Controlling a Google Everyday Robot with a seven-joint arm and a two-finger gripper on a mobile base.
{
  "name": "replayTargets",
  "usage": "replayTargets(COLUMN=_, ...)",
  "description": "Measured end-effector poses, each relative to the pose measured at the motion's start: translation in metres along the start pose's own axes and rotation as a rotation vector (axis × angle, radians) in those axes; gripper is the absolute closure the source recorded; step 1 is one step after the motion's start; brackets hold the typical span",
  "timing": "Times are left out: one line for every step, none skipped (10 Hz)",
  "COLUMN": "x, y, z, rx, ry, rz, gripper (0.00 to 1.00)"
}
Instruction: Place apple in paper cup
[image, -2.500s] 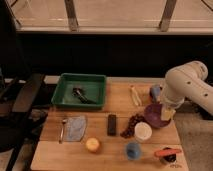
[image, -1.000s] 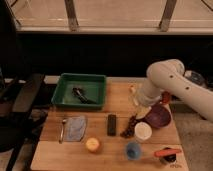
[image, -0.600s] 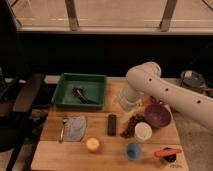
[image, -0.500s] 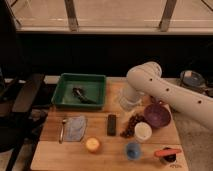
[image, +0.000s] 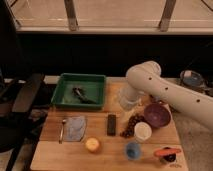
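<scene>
The apple (image: 92, 145), small and yellow-orange, lies near the front edge of the wooden table (image: 55, 155), left of centre. The cream-white paper cup (image: 143, 131) stands upright to its right, just in front of the purple bowl (image: 157, 115). My white arm comes in from the right, and its gripper (image: 127, 102) hangs over the middle back of the table, behind the cup and well up and to the right of the apple. It holds nothing that I can see.
A green tray (image: 70, 97) with a dark utensil sits back left. A grey cloth (image: 76, 127) and a spoon (image: 62, 131) lie left of the apple. A black bar (image: 112, 124), dark grapes (image: 131, 126), a blue cup (image: 132, 150) and a carrot (image: 166, 152) surround the paper cup. A black chair (image: 20, 100) stands left.
My arm has swung from the table's right side leftward, so the gripper now hangs over the middle back. The apple, cup and other objects have not moved.
</scene>
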Motion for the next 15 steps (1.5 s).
replayTargets(x=-0.015, y=-0.003, z=0.008, rx=-0.03, ry=-0.009, rz=-0.055, gripper=0.35)
replayTargets(x=-0.026, y=-0.004, z=0.015, rx=-0.044, ry=-0.021, rz=-0.086, gripper=0.35)
replayTargets(x=-0.038, y=-0.004, z=0.023, rx=-0.06, ry=-0.035, rz=-0.126, gripper=0.35)
replayTargets(x=-0.05, y=0.002, z=0.034, rx=-0.077, ry=-0.055, rz=-0.174, gripper=0.35)
replayTargets(x=-0.058, y=0.012, z=0.05, rx=-0.102, ry=-0.085, rz=-0.22, gripper=0.35)
replayTargets(x=-0.065, y=0.02, z=0.061, rx=-0.118, ry=-0.109, rz=-0.255, gripper=0.35)
replayTargets(x=-0.073, y=0.026, z=0.071, rx=-0.129, ry=-0.128, rz=-0.28, gripper=0.35)
replayTargets(x=-0.083, y=0.036, z=0.086, rx=-0.143, ry=-0.153, rz=-0.307, gripper=0.35)
replayTargets(x=-0.09, y=0.042, z=0.097, rx=-0.152, ry=-0.172, rz=-0.323, gripper=0.35)
replayTargets(x=-0.098, y=0.042, z=0.104, rx=-0.146, ry=-0.188, rz=-0.33, gripper=0.35)
replayTargets(x=-0.109, y=0.039, z=0.112, rx=-0.134, ry=-0.197, rz=-0.33, gripper=0.35)
replayTargets(x=-0.111, y=0.038, z=0.114, rx=-0.131, ry=-0.198, rz=-0.331, gripper=0.35)
replayTargets(x=-0.11, y=0.038, z=0.114, rx=-0.131, ry=-0.197, rz=-0.329, gripper=0.35)
replayTargets(x=-0.11, y=0.038, z=0.114, rx=-0.131, ry=-0.197, rz=-0.327, gripper=0.35)
replayTargets(x=-0.111, y=0.038, z=0.114, rx=-0.131, ry=-0.198, rz=-0.33, gripper=0.35)
